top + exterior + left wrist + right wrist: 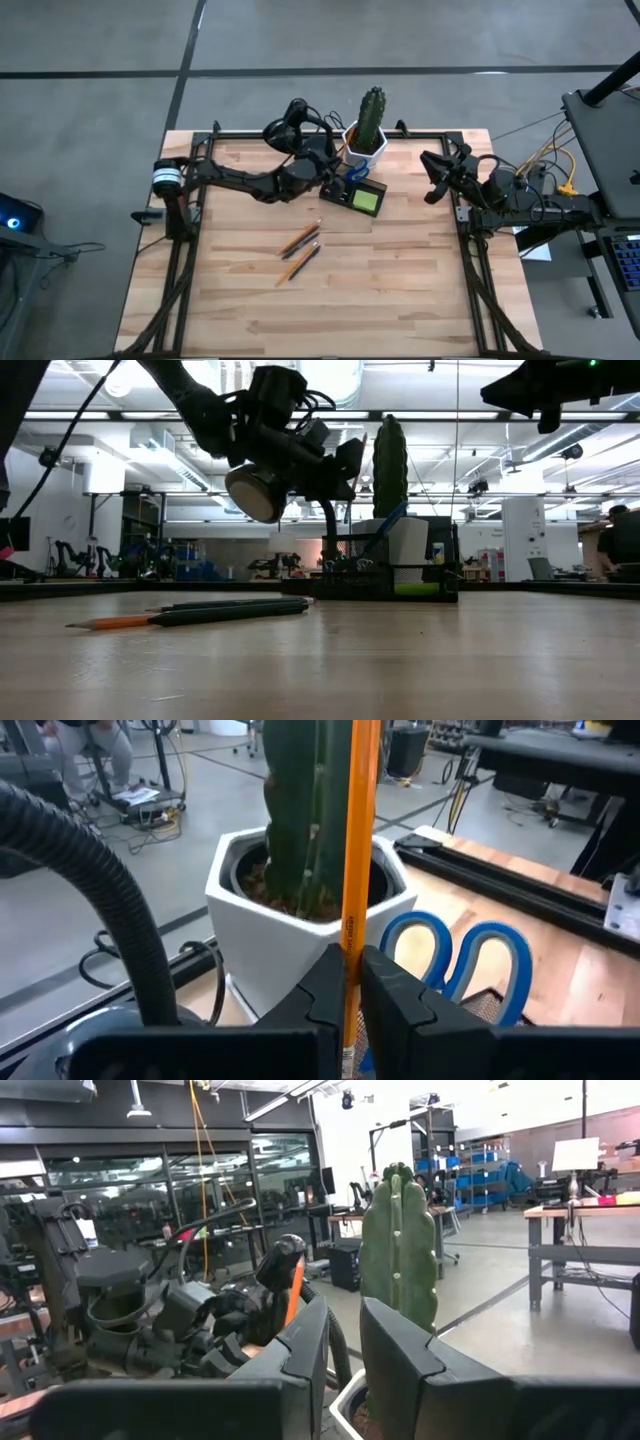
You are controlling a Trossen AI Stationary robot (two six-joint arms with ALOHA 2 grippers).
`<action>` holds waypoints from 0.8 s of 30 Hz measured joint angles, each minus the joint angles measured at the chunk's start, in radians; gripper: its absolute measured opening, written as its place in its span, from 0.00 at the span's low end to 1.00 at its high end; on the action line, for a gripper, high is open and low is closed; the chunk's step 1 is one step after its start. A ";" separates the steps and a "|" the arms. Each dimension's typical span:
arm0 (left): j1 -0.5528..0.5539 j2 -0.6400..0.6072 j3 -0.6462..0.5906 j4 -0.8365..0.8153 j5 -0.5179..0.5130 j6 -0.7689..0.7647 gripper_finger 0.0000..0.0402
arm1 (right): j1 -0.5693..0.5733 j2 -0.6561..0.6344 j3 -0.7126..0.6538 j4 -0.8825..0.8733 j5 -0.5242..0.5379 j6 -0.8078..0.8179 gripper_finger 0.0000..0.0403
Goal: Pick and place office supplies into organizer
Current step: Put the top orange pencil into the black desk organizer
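Note:
My left gripper (350,982) (333,180) is shut on an orange pencil (358,840) beside the dark organizer (360,196) at the table's far middle. In the organizer lie a lime-green sticky-note pad (367,201) and blue-handled scissors (462,956), whose handles stick up. Orange and dark pencils (300,240) (230,607) lie flat on the wood nearer the front. My right gripper (434,178) (345,1360) waits raised at the table's right side. Its fingers stand slightly apart with nothing between them. My left gripper pinches the orange pencil's shaft (352,942) between its two fingers. The fingers come nearly level from the table's left and lie across the pencil. The pencil stands upright in front of the cactus. Its lower end shows between the fingers.
A white hexagonal pot (366,143) (290,920) with a tall green cactus (372,110) stands just behind the organizer, close to my left gripper. Black frame rails (190,200) run along the table's left, right and far sides. Bare wood (400,290) spreads toward the near edge.

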State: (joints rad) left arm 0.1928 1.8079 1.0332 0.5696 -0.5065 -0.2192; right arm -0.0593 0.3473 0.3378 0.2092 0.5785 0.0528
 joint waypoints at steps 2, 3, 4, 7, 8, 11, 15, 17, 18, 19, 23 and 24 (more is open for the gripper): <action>0.000 0.001 -0.001 -0.005 0.000 0.000 0.02 | 0.000 0.001 0.000 0.000 0.000 0.000 0.13; 0.000 0.002 -0.002 -0.004 0.000 0.000 0.02 | 0.000 0.002 0.000 0.000 0.000 0.000 0.13; 0.000 0.005 -0.002 0.001 0.000 0.000 0.02 | 0.000 0.002 0.000 0.000 0.000 0.000 0.13; 0.002 0.007 -0.005 -0.005 0.001 0.000 0.02 | 0.000 0.003 0.000 0.000 0.000 0.000 0.13; 0.003 0.007 -0.005 -0.004 0.001 0.000 0.02 | 0.000 0.003 0.000 0.000 0.000 0.000 0.13; 0.002 0.007 -0.008 -0.005 0.002 0.029 0.02 | 0.000 0.003 0.000 0.000 0.000 -0.002 0.13; 0.004 0.007 -0.009 -0.005 0.002 0.044 0.02 | 0.000 0.003 0.000 0.000 0.000 -0.002 0.13; 0.006 0.007 -0.009 -0.011 0.002 0.060 0.02 | 0.000 0.003 0.000 0.000 0.000 -0.001 0.13; 0.006 0.007 -0.010 -0.012 0.002 0.072 0.02 | 0.000 0.003 0.000 0.000 0.000 -0.001 0.13; 0.006 0.010 -0.010 -0.012 0.002 0.082 0.02 | 0.000 0.003 0.000 0.000 0.000 -0.002 0.13; 0.006 0.019 -0.010 -0.011 0.004 0.105 0.02 | 0.000 0.003 0.000 0.000 0.000 -0.001 0.13; 0.006 0.022 -0.010 -0.010 0.004 0.105 0.02 | 0.000 0.003 0.000 0.000 0.000 -0.001 0.13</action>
State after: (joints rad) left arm 0.1989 1.8294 1.0229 0.5596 -0.5026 -0.1142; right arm -0.0593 0.3508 0.3378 0.2087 0.5785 0.0517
